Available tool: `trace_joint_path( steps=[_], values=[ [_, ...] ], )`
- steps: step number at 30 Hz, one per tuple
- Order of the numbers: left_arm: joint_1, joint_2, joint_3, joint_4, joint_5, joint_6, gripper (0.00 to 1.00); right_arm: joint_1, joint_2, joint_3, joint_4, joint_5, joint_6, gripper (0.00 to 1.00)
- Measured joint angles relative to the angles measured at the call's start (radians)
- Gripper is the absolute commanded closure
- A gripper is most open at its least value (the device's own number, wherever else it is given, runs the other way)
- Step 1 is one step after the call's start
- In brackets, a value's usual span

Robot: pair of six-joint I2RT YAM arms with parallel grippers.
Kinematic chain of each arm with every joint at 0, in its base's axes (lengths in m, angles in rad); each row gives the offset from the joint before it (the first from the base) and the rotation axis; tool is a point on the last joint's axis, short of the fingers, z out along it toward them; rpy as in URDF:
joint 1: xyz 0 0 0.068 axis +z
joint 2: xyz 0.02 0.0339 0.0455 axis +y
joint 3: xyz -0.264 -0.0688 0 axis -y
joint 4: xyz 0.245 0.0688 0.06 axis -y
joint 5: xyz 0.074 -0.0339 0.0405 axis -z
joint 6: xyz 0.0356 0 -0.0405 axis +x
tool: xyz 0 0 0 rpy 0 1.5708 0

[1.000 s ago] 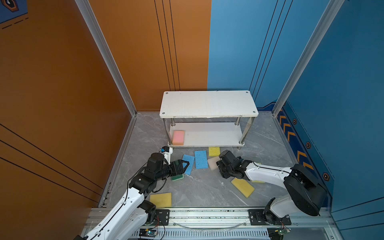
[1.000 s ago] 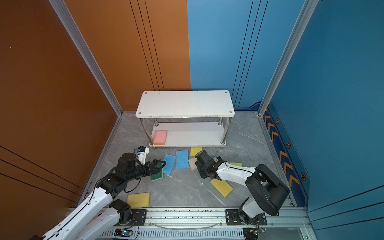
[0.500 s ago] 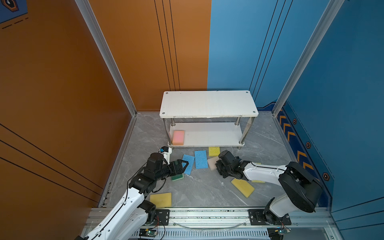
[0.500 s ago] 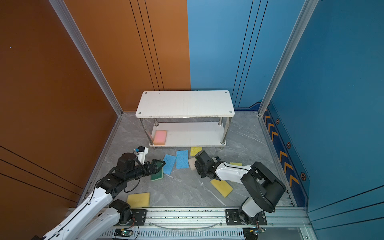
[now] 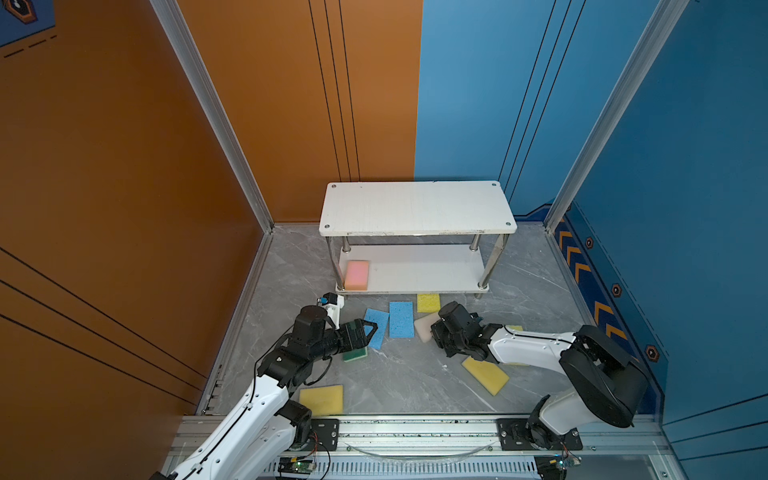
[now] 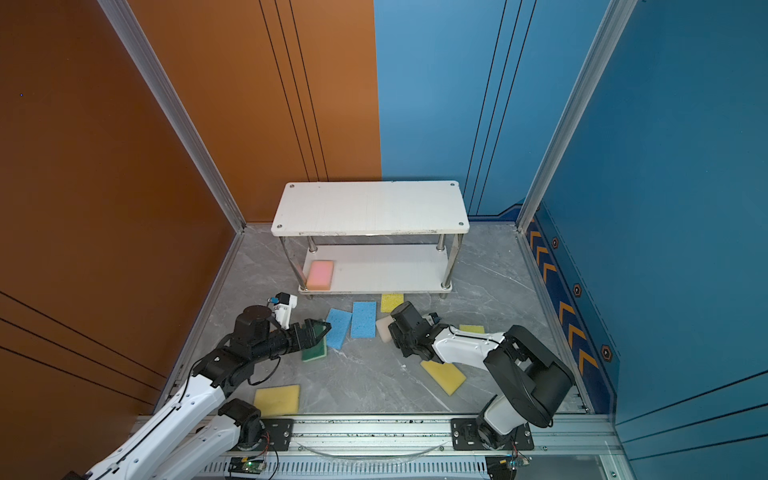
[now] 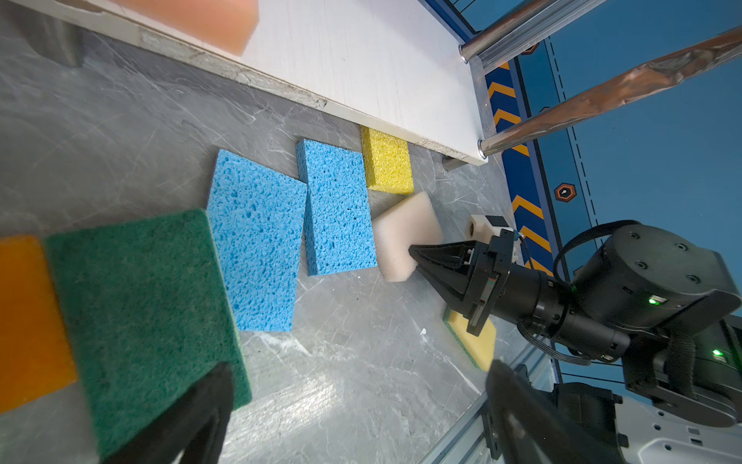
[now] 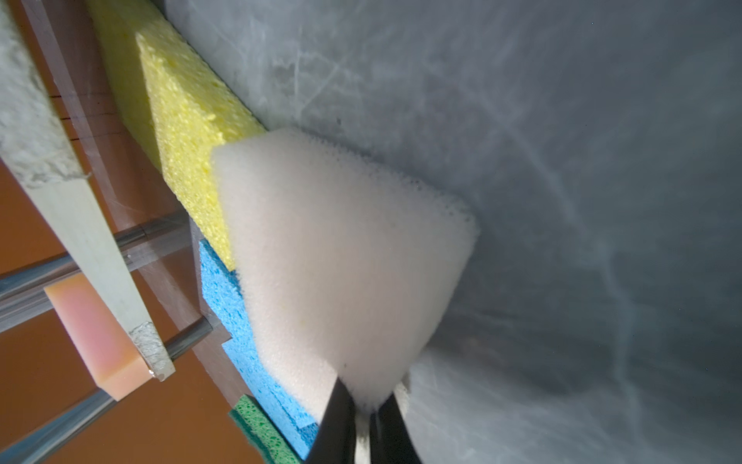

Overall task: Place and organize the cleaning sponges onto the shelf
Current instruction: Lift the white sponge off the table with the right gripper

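Right gripper (image 8: 363, 403) is clamped on one corner of the off-white sponge (image 8: 341, 257), which lies before the shelf (image 5: 432, 272) against a blue sponge (image 7: 337, 209); so shallow a bite may let the foam slip free on lifting.

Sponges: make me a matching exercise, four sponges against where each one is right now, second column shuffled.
1. pink sponge
2. white sponge
3. green sponge
4. yellow sponge

A. on the floor, beside the open left pincer
B. on the floor by the front rail, on the left arm's side
C. on the lower board of the shelf
D. corner pinched in the shut right pincer

Pairs: 1-C, 2-D, 3-A, 4-B
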Motion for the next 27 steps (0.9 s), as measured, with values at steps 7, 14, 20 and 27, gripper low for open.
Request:
trace_joint_path(
  steps=[7, 14, 20, 27],
  values=[
    [0.006, -0.028, -0.002, -0.001, 0.024, -0.008, 0.02, 0.010, -0.192, -0.015, -0.146, 0.034, -0.124, 0.93],
    [0.042, -0.016, 0.003, -0.002, 0.099, -0.019, 0.02, -0.024, -0.367, -0.016, -0.274, 0.019, -0.361, 0.91],
    [0.149, 0.016, 0.043, 0.021, 0.230, -0.050, 0.02, -0.108, -0.360, 0.110, -0.380, -0.127, -0.679, 0.90],
    [0.248, 0.044, 0.032, 0.196, 0.391, -0.177, 0.02, -0.091, -0.200, 0.387, -0.484, -0.335, -1.036, 0.90]
  ],
)
